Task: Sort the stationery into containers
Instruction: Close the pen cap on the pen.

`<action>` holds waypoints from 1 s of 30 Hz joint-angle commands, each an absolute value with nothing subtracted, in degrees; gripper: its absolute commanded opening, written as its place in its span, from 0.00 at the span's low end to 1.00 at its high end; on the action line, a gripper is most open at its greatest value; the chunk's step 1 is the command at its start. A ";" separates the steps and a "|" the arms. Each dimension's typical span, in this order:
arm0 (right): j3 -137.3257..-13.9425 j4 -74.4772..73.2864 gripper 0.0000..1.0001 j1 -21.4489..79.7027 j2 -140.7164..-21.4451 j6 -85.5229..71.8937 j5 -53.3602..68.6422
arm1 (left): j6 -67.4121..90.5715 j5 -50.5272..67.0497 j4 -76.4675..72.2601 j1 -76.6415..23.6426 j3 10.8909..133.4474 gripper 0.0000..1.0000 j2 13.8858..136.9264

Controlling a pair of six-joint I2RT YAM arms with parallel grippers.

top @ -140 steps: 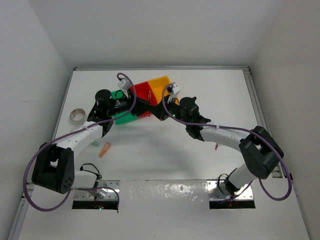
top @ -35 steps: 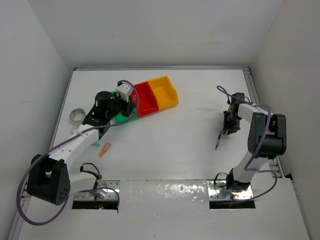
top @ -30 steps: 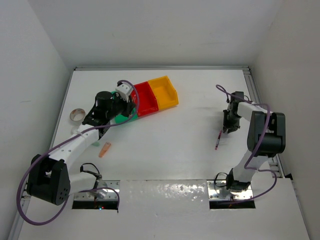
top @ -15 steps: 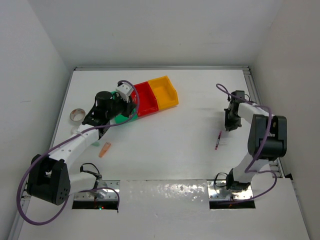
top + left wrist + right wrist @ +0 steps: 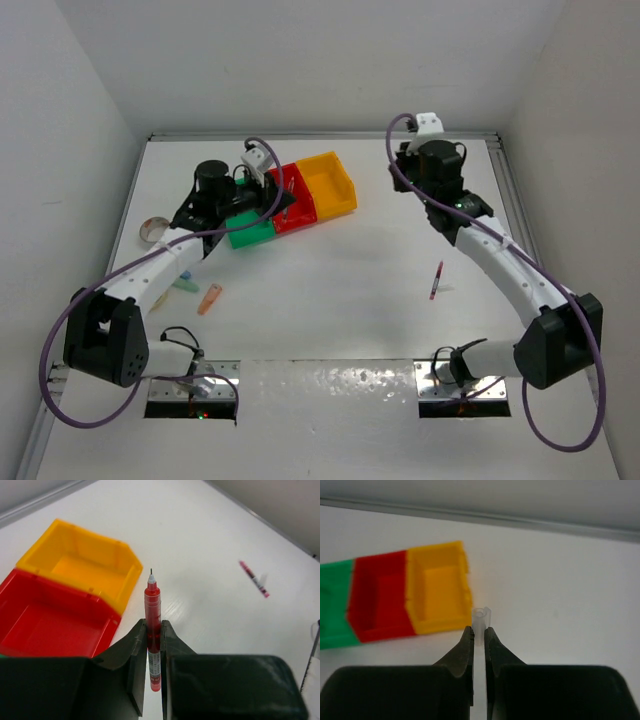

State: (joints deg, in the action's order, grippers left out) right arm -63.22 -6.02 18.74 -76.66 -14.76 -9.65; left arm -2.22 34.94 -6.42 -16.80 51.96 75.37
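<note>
Left gripper [image 5: 154, 641] of mine clamps a red pen [image 5: 152, 607] at lower centre, red bin [image 5: 50, 625] at left; my right gripper [image 5: 479, 636] pinches a clear tube [image 5: 480, 617], yellow bin [image 5: 439, 587] at centre-left.

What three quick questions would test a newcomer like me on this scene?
1. True or false: the right gripper holds nothing.
2. How many bins are joined in the row? A two, B three, C four.
3. What does the left gripper grip?

Key:
1. False; it is shut on a clear tube.
2. B.
3. A red pen.
</note>
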 commanded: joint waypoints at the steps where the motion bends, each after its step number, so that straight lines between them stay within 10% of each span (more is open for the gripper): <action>1: -66.09 9.03 0.00 25.12 -78.48 -17.66 -3.80 | 3.69 40.43 -10.89 -18.54 55.98 0.00 76.55; 30: -65.13 27.25 0.00 36.56 -83.15 -24.08 4.22 | 13.80 38.14 -20.48 -20.92 54.58 0.00 78.66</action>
State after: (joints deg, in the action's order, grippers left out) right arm -65.91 26.22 35.92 -85.78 -24.23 5.02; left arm 12.97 38.30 -17.23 -21.37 55.05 80.05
